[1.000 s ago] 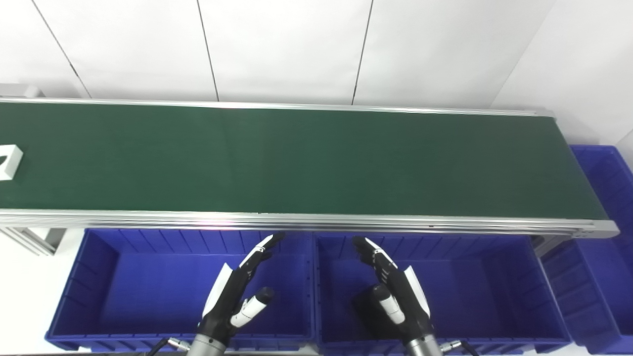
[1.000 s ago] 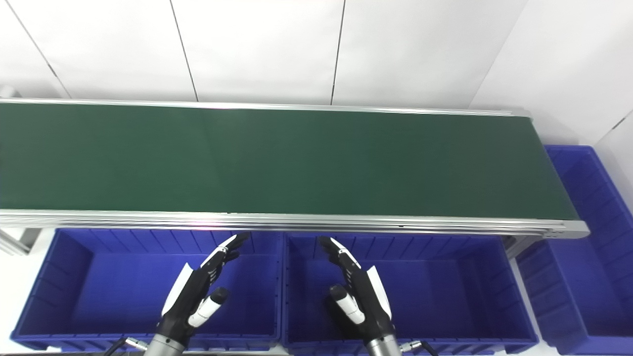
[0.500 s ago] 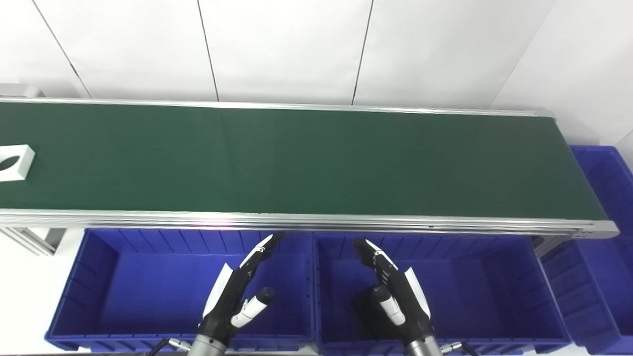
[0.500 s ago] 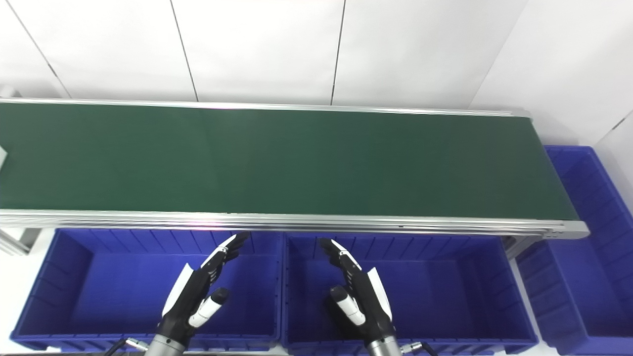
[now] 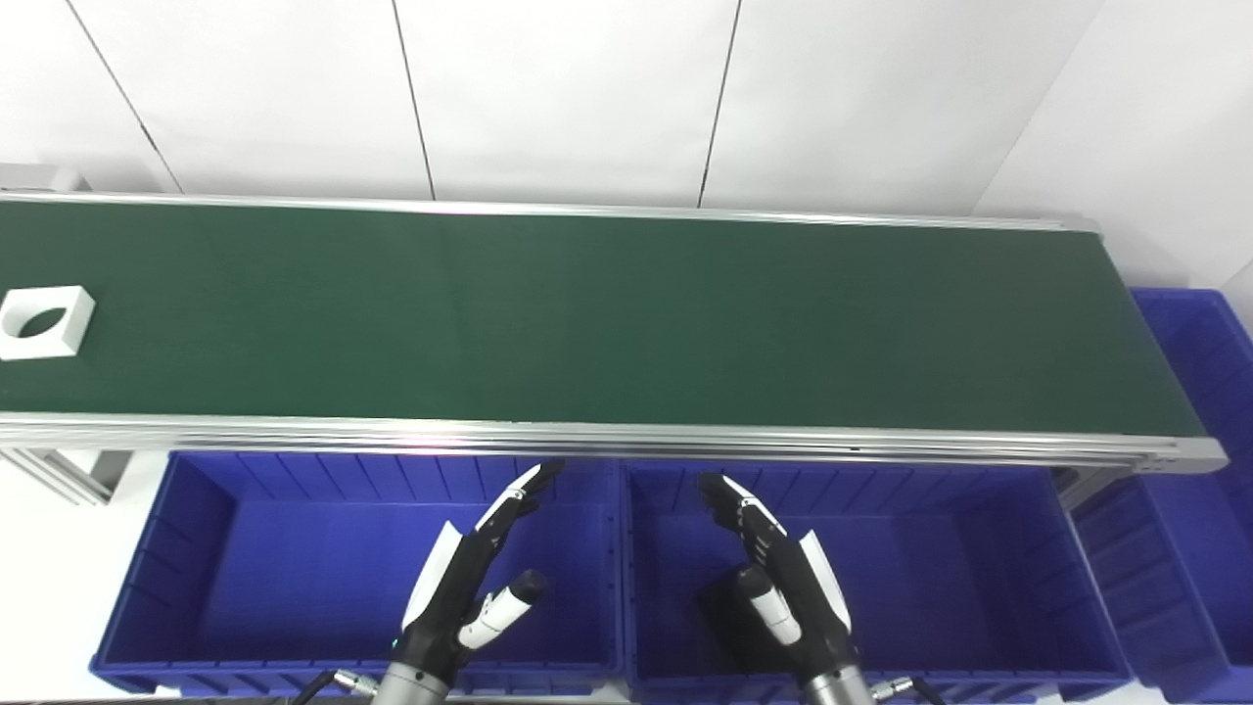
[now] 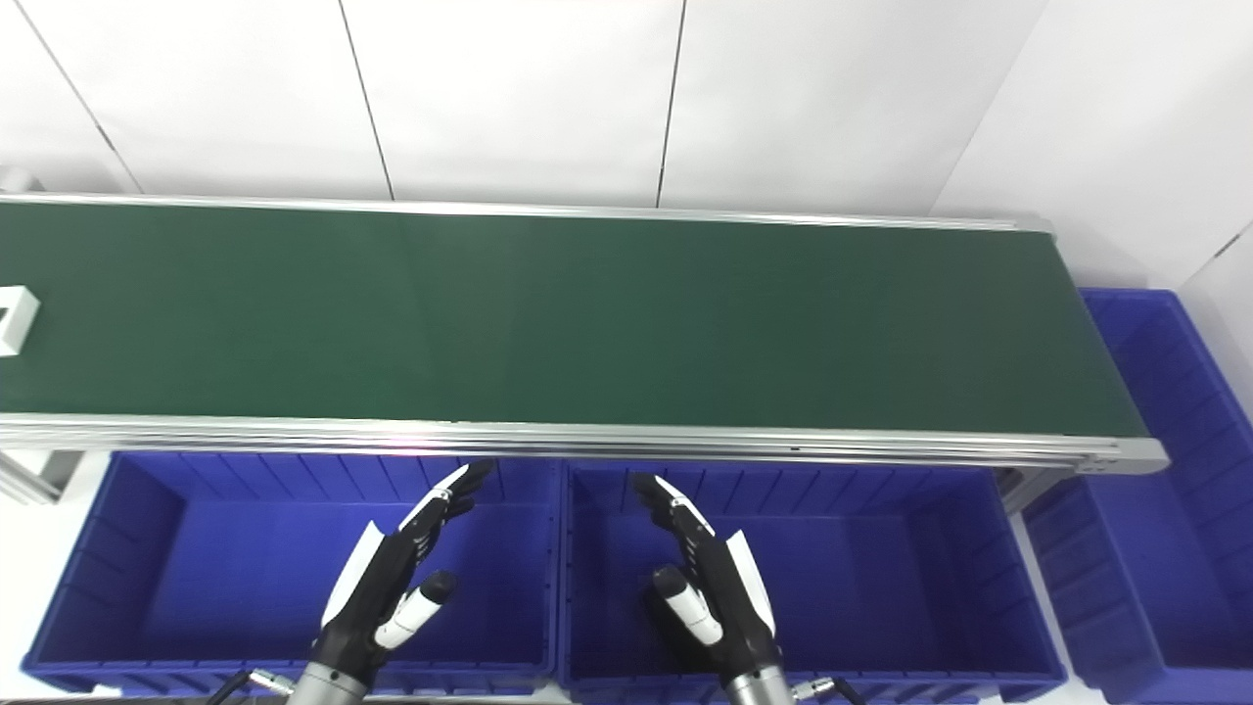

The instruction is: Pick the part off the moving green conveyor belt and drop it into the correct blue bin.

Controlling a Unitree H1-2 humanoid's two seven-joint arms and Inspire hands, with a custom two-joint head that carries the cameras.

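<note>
Belt (image 5: 626, 313), matte dark green with aluminium side rails, spans the frame's middle. Blue bins with ribbed plastic walls sit below: one lower left (image 5: 201, 558), one lower right (image 5: 1057, 548), a third at the right edge (image 5: 1199, 392). White square part (image 5: 44, 322) with a round hole lies on the belt at far left. Left hand (image 5: 470, 578) and right hand (image 5: 778, 578) hover over the bins, palms facing, fingers spread, holding nothing

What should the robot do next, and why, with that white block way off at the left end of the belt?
Probably wait, left hand ready. The white part sits far left on the green belt, out of reach. Both the left and right hand are open over the blue bins, holding nothing.
</note>
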